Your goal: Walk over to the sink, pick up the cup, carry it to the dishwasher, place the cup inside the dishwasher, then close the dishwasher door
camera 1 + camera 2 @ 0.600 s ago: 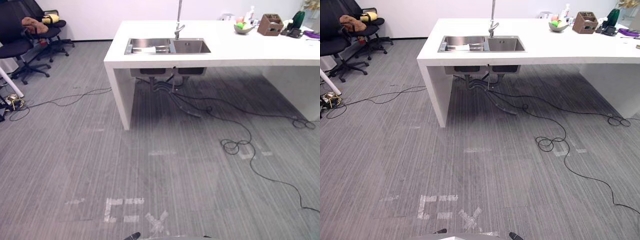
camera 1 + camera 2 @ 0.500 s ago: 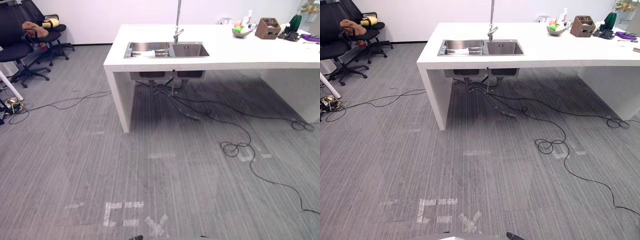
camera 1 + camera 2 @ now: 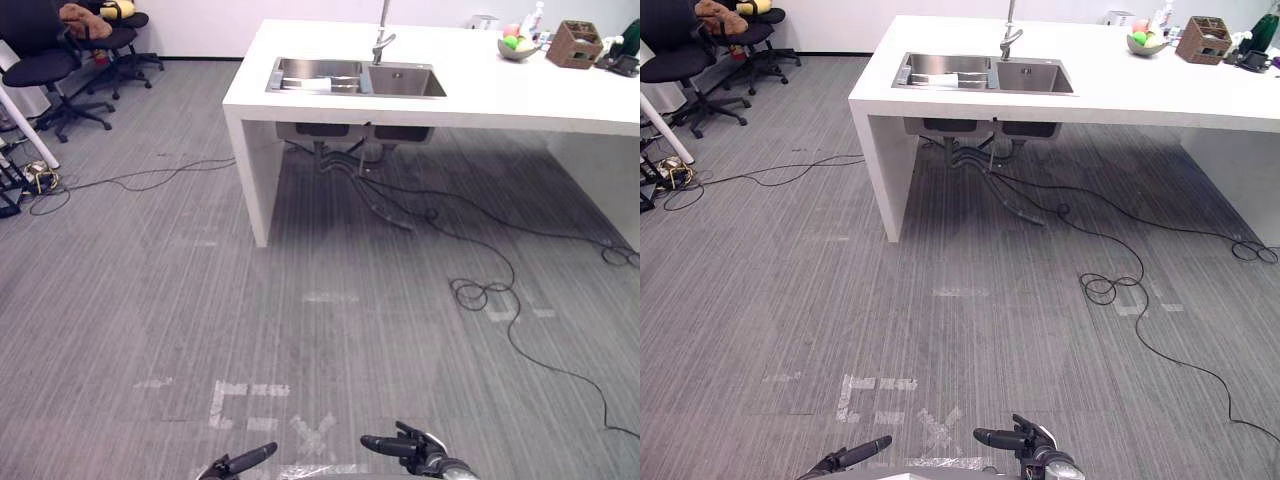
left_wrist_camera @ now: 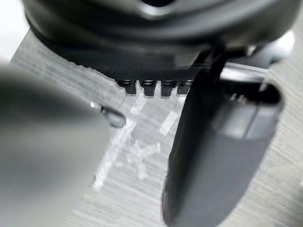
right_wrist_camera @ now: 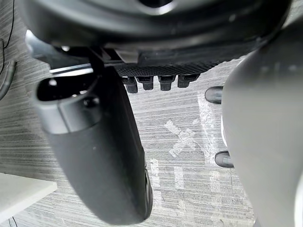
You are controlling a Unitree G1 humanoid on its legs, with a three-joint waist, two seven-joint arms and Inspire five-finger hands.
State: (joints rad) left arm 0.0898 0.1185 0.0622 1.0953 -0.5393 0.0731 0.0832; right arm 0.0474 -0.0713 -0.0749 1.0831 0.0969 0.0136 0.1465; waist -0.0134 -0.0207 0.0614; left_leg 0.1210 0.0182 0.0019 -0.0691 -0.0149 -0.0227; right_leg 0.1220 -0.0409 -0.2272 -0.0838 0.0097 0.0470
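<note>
I'm well short of the white counter [image 3: 500,95] and its stainless-steel double sink [image 3: 400,80]. Something pale lies in the left basin, possibly the cup. My left hand [image 3: 240,462] and right hand [image 3: 405,447] hang low, fingers loosely straight and empty, with nothing to carry yet.

Sink [image 3: 400,80] in counter [image 3: 480,97] ahead, bowl [image 3: 517,48] on its right, chairs [image 3: 40,65] far left
</note>
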